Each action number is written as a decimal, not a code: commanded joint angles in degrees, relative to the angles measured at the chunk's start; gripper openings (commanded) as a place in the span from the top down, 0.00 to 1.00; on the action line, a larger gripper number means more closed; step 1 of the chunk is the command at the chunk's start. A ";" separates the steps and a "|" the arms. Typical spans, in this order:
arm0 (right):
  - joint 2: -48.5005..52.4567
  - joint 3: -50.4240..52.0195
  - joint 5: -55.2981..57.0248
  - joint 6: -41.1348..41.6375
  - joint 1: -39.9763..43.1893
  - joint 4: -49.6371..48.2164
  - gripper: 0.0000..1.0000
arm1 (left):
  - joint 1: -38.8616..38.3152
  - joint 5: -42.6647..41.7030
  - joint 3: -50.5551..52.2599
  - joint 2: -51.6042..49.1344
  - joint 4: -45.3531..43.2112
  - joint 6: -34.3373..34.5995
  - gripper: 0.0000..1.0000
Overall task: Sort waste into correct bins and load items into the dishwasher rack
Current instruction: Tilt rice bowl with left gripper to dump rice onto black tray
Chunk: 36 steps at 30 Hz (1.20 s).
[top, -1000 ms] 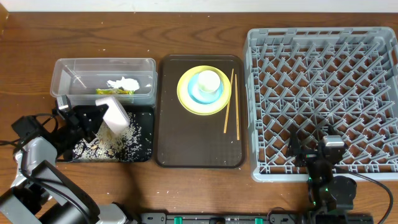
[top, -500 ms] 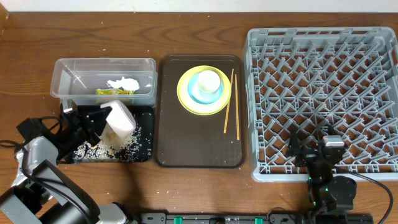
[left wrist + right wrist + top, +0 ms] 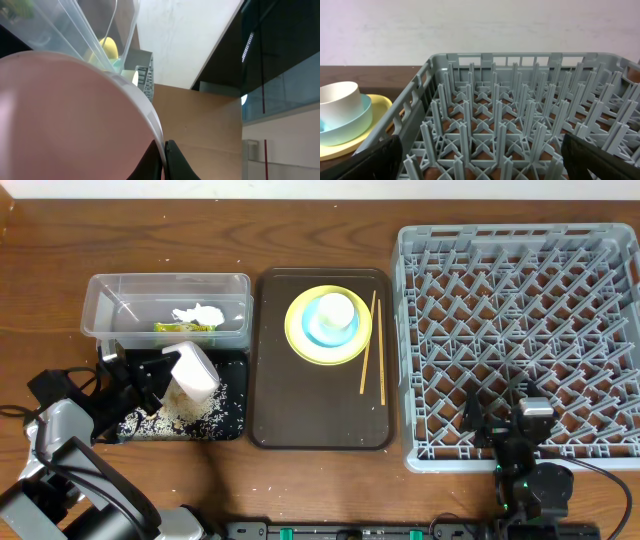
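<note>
From overhead we see the left pincer [image 3: 168,372] clamped on the rim of the pinkish-white bowl [image 3: 195,370], which is tipped on its side above the black tray [image 3: 232,370] near the counter's [image 3: 300,480] left edge. Rice grains [image 3: 170,417] lie scattered over the tray's near half. Against the tray's far side stands the clear tub [image 3: 165,278], holding the white tissue [image 3: 197,313] and the green-and-yellow wrapper [image 3: 183,327].

The left wrist view adds only the grip up close. The bowl [image 3: 65,115] fills the lower left, its thin rim is pinched between the dark fingertips [image 3: 172,160], and the tub's wall [image 3: 95,30] rises behind.

At the counter's middle sits the brown tray [image 3: 310,405]. On its far half is the yellow plate [image 3: 298,340], with the blue bowl [image 3: 315,332] on it and the white cup [image 3: 335,310] inside that. The chopsticks [image 3: 367,350] lie along the tray's right edge.

The grey rack [image 3: 500,235] takes up the counter's right side. The right pincer [image 3: 500,425] is at its near edge, spread wide and holding nothing. Its wrist view looks low across the pegs [image 3: 520,125] and shows the stack side-on: cup [image 3: 340,97], bowl [image 3: 350,125], plate [image 3: 380,105].
</note>
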<state>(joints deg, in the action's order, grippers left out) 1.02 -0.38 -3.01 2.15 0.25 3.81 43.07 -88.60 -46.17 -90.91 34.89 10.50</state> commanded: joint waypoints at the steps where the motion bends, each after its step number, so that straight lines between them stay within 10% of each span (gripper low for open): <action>1: -0.09 0.07 -0.22 -0.04 0.31 0.22 0.01 | -0.13 -1.51 0.11 0.48 -0.42 -0.09 0.94; 14: -0.09 0.07 -0.22 -0.04 0.33 0.22 0.01 | -1.01 -1.22 0.02 5.55 3.23 -0.09 0.94; 21: -0.09 0.07 -0.22 -0.04 0.33 0.22 0.01 | -5.62 13.79 -0.57 18.27 3.26 5.68 0.94; 36: -0.09 0.07 -0.22 -0.04 0.33 0.22 0.01 | -46.51 58.01 -0.57 32.85 -0.76 18.16 0.94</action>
<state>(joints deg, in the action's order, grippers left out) 1.02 -0.38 -3.01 2.15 0.25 3.81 3.09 -42.41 -46.19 -57.49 35.38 24.60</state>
